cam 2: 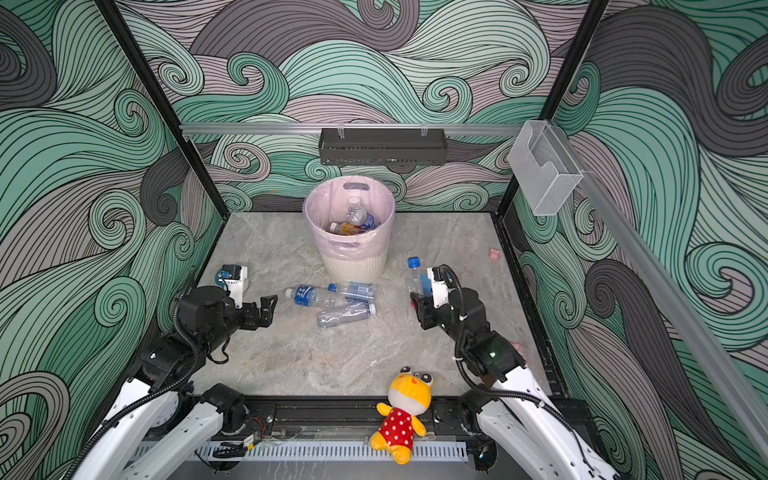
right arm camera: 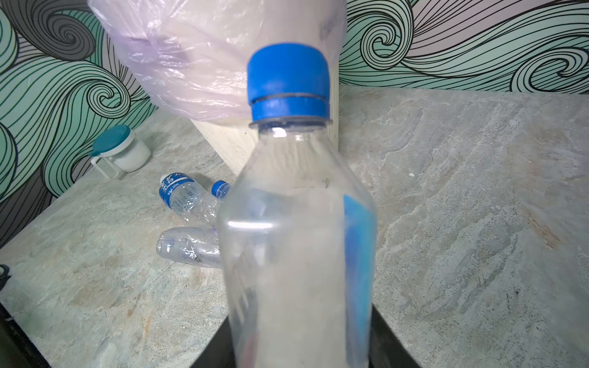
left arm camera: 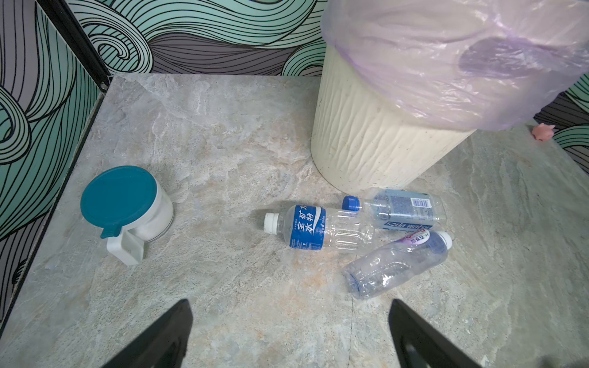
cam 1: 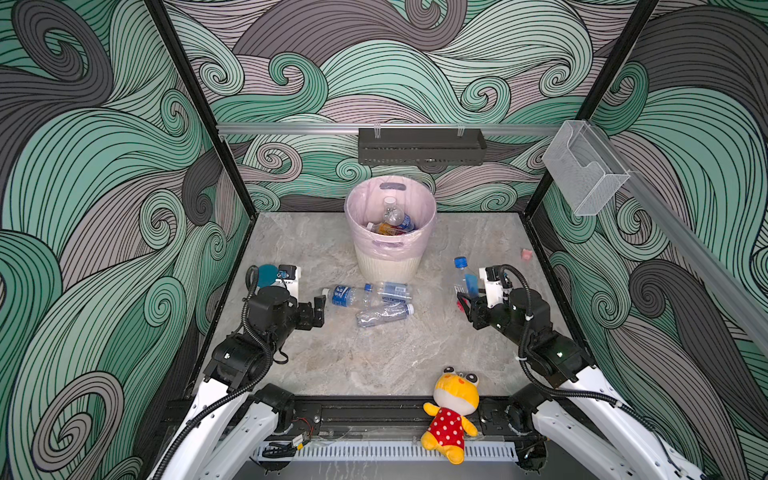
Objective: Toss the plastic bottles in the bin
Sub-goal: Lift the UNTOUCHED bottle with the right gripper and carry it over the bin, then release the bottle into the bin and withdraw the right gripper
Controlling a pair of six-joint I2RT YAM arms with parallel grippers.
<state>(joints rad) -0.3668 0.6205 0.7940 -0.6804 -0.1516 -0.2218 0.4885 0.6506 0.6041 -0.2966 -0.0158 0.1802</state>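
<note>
At far left, a white plastic cup with a teal lid (left arm camera: 127, 207) stands apart from the job. The left gripper (left arm camera: 289, 302) hovers with jaws wide apart, holding nothing, aimed at three bottles lying just in front of the bin: a clear one with a blue label and white cap (cam 1: 345, 296), a clear one with a blue cap (cam 1: 390, 291) and a crumpled clear one (cam 1: 384, 313). The round cream ribbed bin with a pink liner (cam 1: 388, 268) already holds several bottles (cam 1: 392, 220). To its right, the right gripper (cam 1: 464, 300) is clamped on an upright clear bottle with a blue cap (cam 1: 462, 276), not yet over the rim. I judge the task well underway, with four bottles left.

The grey marble-look tabletop (cam 1: 374, 357) is flat. Walls with a swirling wave pattern enclose it, and a yellow plush toy (cam 1: 453, 411) sits at the near edge.
</note>
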